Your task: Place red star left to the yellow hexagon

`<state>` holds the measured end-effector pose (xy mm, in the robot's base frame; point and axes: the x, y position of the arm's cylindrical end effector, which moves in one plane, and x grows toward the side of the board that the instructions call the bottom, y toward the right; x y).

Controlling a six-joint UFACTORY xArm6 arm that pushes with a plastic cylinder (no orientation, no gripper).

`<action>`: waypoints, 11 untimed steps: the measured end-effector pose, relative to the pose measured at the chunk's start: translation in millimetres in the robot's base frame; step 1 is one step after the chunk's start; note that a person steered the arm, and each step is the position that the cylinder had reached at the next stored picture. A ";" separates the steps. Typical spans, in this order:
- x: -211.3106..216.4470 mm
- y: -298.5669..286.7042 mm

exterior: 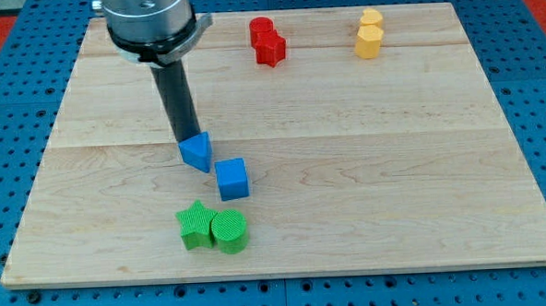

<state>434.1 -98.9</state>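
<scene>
The red star [270,49] lies near the view's top, just below and touching a red cylinder [261,29]. The yellow hexagon [368,42] sits at the top right, touching another yellow block [371,19] above it. The red star is well to the left of the hexagon, with a wide gap between them. My tip [186,140] is far from both, at the view's left centre, touching the upper left of a blue triangle block [197,152].
A blue cube [232,179] lies just below right of the blue triangle. A green star [196,225] and a green cylinder [229,232] sit together near the bottom. The wooden board [394,166] rests on a blue pegboard.
</scene>
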 end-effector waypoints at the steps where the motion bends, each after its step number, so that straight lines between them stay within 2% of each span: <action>1: 37.2 17.0; 2: 40.8 7.3; 3: 1.5 7.3; 5: -27.7 34.6; 7: -106.7 31.2; 9: -167.3 94.7; 10: -167.2 142.3; 11: -166.0 143.1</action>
